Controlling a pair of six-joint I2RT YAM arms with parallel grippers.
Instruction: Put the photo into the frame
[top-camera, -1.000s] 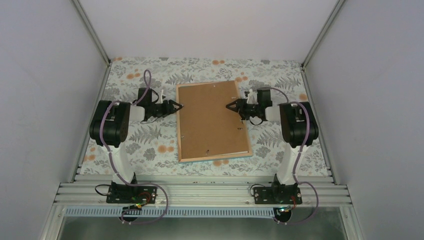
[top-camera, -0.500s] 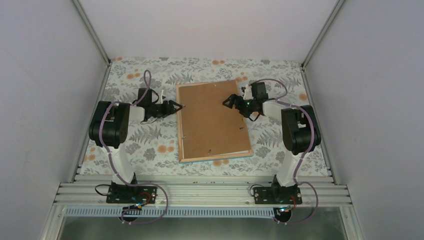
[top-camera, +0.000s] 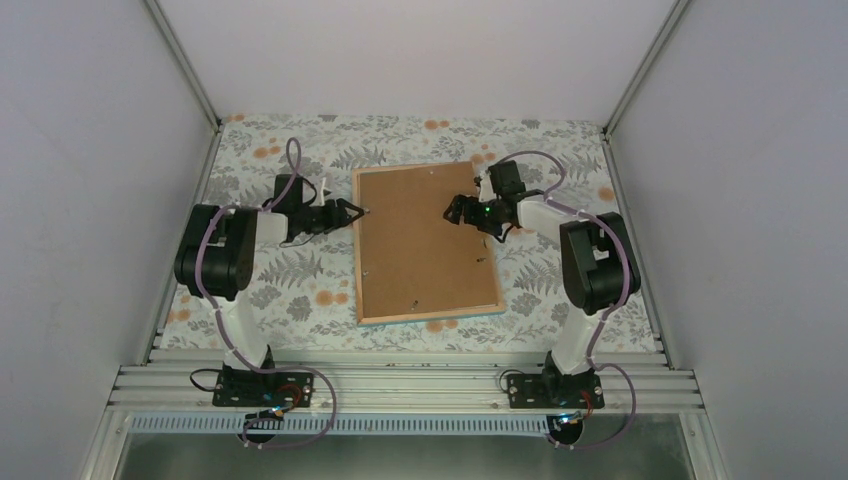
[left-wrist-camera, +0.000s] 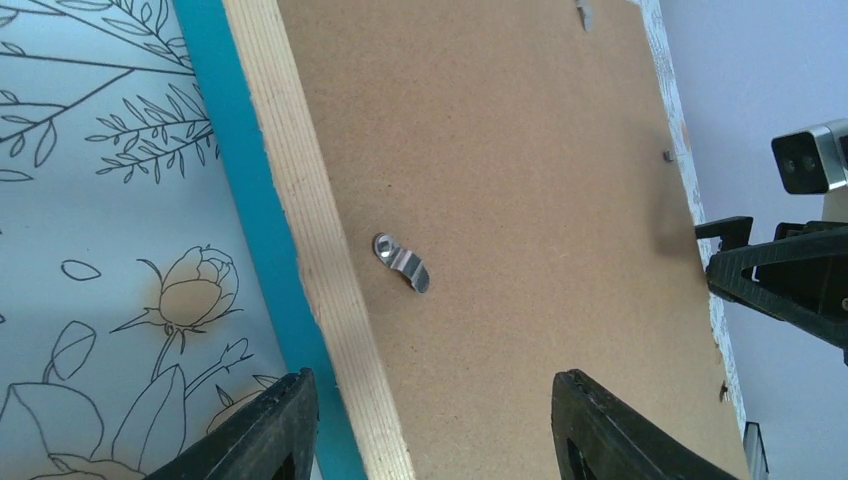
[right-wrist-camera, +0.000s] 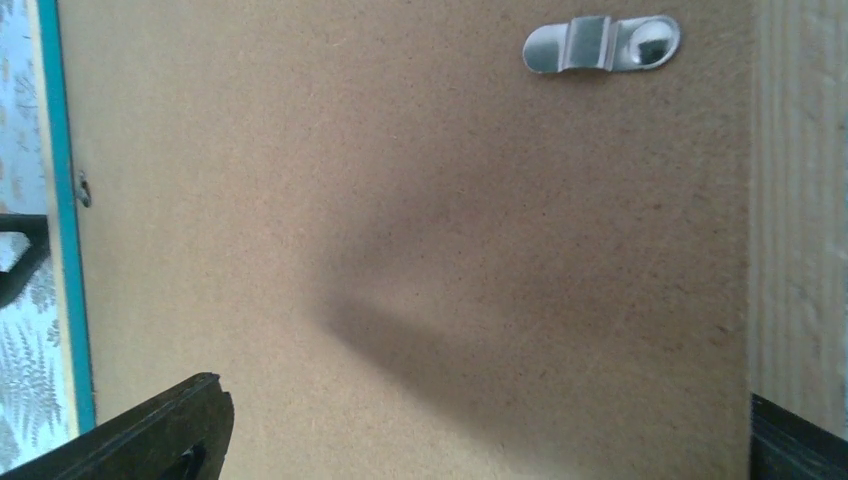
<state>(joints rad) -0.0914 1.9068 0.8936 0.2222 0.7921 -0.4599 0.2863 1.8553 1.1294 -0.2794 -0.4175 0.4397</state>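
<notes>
**A:** So the frame (top-camera: 428, 318) is lying face-down on the floral cloth (top-camera: 300, 270) with the backing board (top-camera: 420, 240) in it. Can't see the photo. The right gripper (top-camera: 455, 210) hangs wide open and empty over the board. The left gripper (top-camera: 352, 211) is half-open, straddling the frame's left edge, gripping nothing.

**B:** I'd swivel that metal clip (left-wrist-camera: 402, 264) gently, no prying.

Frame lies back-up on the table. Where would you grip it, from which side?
Likely the left long rail, from the left: the frame lies flat, only its thin edges are graspable, and the open left gripper sits at that rail.
</notes>
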